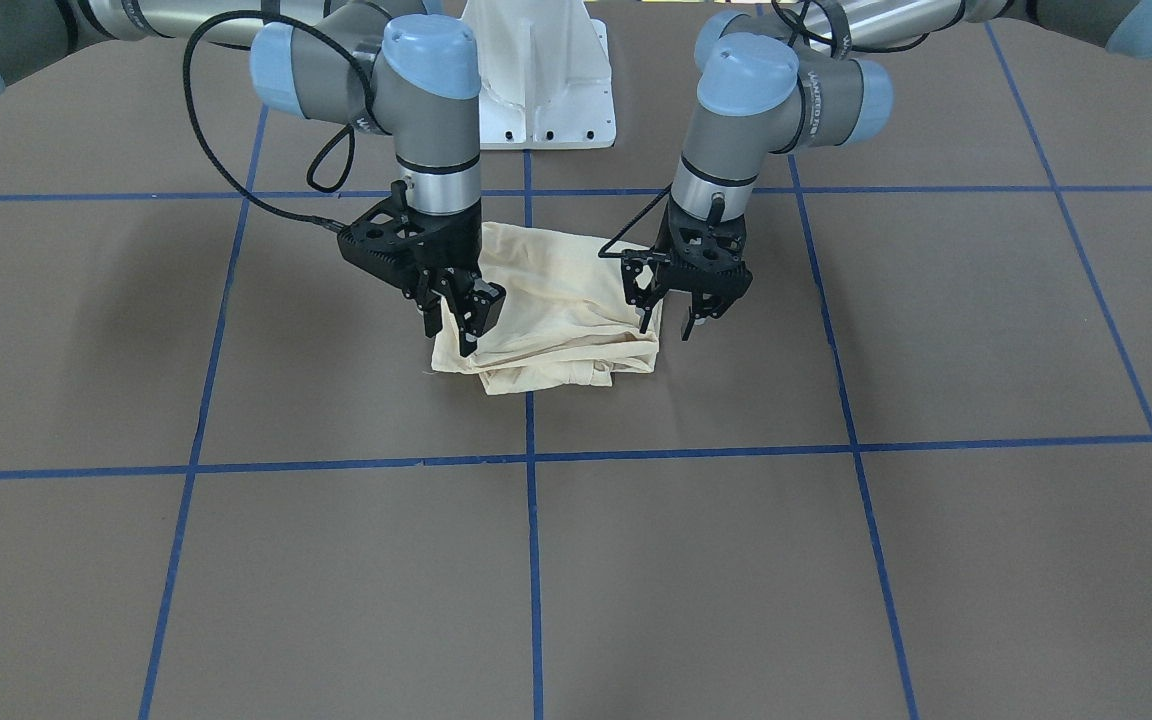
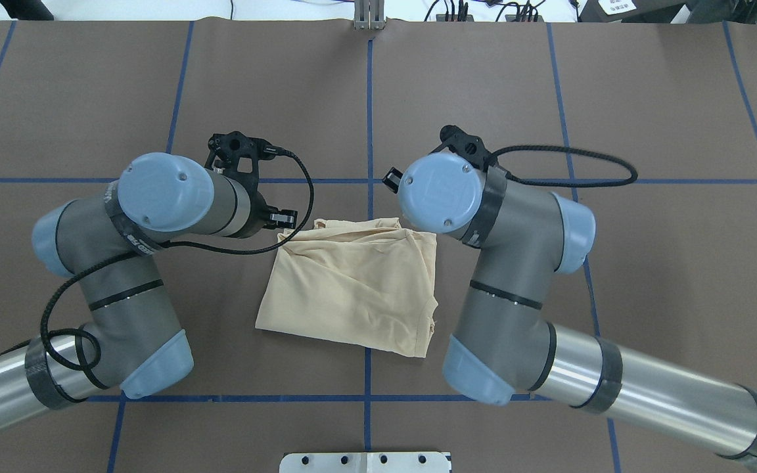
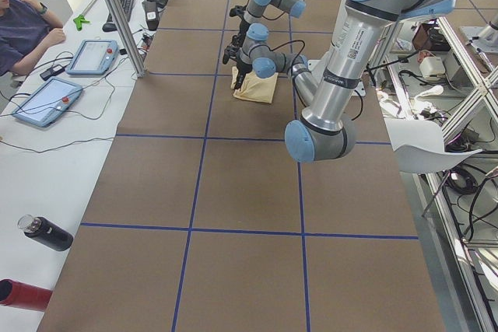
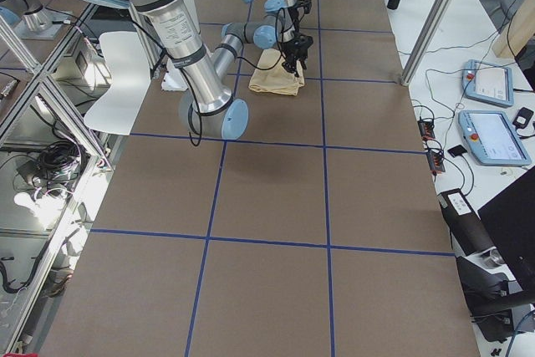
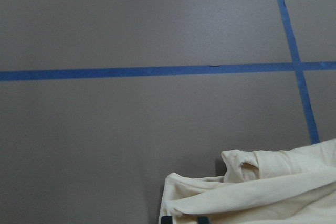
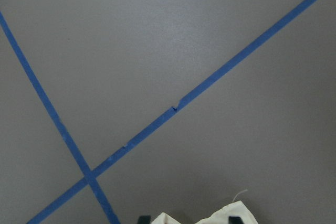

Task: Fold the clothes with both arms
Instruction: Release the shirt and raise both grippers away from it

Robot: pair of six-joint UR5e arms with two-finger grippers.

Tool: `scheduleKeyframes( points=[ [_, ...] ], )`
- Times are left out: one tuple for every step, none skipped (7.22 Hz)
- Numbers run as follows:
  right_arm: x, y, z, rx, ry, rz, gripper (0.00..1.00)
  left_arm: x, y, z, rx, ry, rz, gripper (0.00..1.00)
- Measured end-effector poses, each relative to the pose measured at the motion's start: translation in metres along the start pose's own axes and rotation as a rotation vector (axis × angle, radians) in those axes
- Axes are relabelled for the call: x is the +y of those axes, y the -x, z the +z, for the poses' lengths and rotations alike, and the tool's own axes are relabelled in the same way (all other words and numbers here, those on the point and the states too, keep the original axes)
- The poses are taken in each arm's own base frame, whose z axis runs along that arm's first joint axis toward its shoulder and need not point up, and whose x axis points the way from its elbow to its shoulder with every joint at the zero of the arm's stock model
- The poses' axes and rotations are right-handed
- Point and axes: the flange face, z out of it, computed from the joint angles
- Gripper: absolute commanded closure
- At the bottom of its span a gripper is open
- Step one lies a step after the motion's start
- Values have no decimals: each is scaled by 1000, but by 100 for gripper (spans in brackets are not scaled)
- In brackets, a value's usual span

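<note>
The pale cream-yellow shirt point(image 1: 556, 310) lies folded into a small packet near the table's middle, also seen in the overhead view point(image 2: 352, 289); no print shows. My left gripper point(image 1: 669, 325) points down at the packet's far corner on its side, fingers apart, one over the cloth edge. My right gripper point(image 1: 451, 330) points down at the other far corner, fingers apart above the cloth. In the left wrist view the shirt point(image 5: 262, 187) fills the bottom right corner, with cloth between the fingertips. In the right wrist view the shirt's corner point(image 6: 210, 219) sits between widely spaced fingertips.
Brown table cover with blue tape lines point(image 1: 528, 560). The white pedestal base point(image 1: 541, 80) stands behind the shirt. At the table's side a seated operator point(image 3: 23, 21), two tablets point(image 3: 47, 103) and a dark bottle point(image 3: 43, 232).
</note>
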Motion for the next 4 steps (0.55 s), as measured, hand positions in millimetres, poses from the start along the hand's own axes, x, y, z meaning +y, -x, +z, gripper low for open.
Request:
scheduleKeyframes(
  points=[
    [-44,0,-11,16,45,-44,0,-17,17,-20,23,4,64,0],
    [-92,-15,-25,39,83,-114,0,-26,40,-45,37,-3,126,0],
    [-139,-47,-44,64,114,-213,0,-28,72,-66,33,-8,176,0],
    [-187,-91,-63,88,138,-319,0,-30,113,-89,11,-10,235,0]
  ],
)
